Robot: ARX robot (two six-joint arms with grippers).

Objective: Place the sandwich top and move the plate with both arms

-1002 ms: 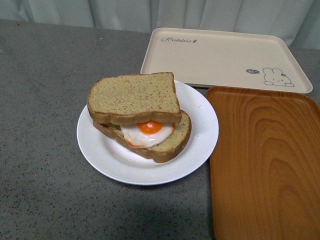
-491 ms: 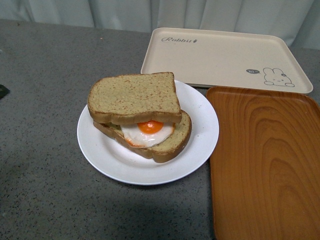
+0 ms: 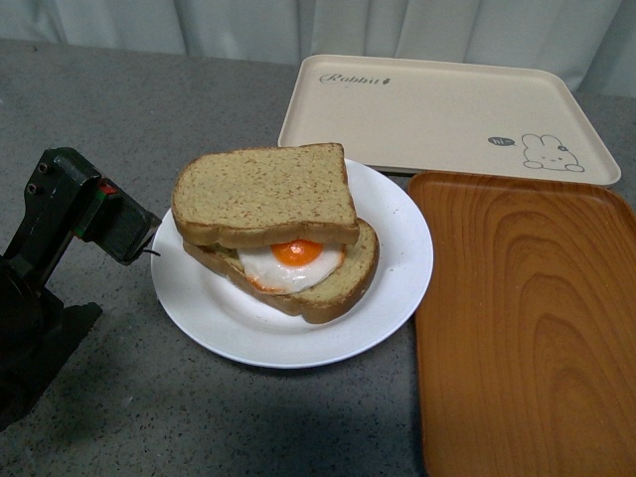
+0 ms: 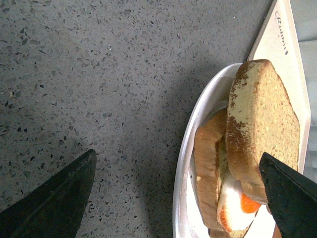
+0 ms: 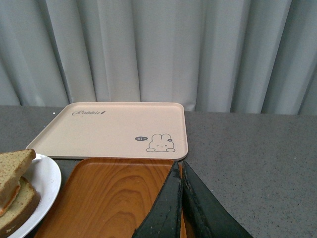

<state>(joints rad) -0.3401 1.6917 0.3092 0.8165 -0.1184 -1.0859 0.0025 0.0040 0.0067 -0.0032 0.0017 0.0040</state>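
Bare tabletop [image 3: 119,89] lies open to the left of the plate [image 3: 393,288] and in front of it. The left end effector [image 3: 117,221] stands in that room, fingers [image 4: 59,198] spread wide just beside the plate's left rim. 2 trays block the other sides. The wooden tray [image 3: 527,328] sits against the right rim with no gap showing, and the rabbit tray [image 3: 437,109] closes the far rim. The sandwich top [image 3: 263,189] reaches near the left rim, while the front and right rim are bare. The right end effector [image 5: 178,173], jaws together, hangs above the wooden tray.

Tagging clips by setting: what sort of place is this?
Likely a staged tabletop bench: speckled grey counter, pale curtain backdrop, egg sandwich on a white plate beside a wood-grain tray.
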